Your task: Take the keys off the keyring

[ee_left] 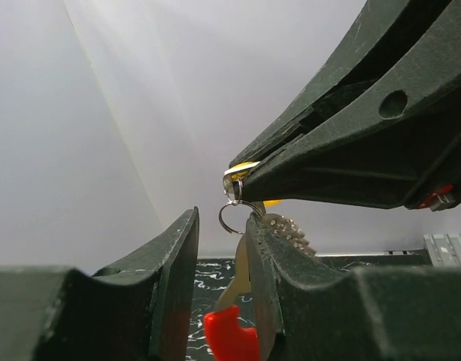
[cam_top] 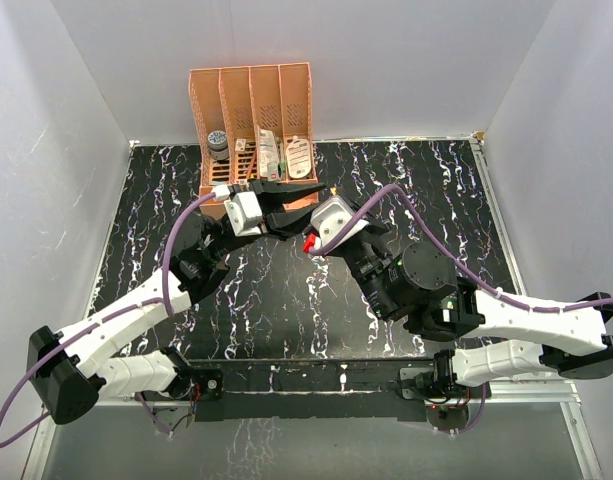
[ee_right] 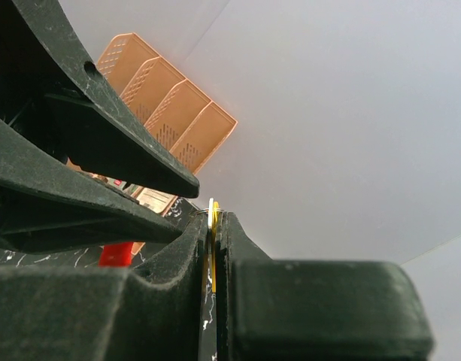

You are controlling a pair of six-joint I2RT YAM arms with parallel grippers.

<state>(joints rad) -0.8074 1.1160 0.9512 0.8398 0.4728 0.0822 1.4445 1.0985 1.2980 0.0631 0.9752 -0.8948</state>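
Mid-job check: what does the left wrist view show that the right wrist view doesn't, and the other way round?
Left wrist only: a toothed key under the tip of the right gripper. Right wrist only: the orange rack behind. Both: the wire loop of the keyring, the right gripper shut on a thin yellow piece, the left gripper open, the red tag below.

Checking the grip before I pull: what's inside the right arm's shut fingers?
Only a thin yellow sliver shows, pinched between the right fingers; the keyring hangs at their tips. How deep it sits is covered.
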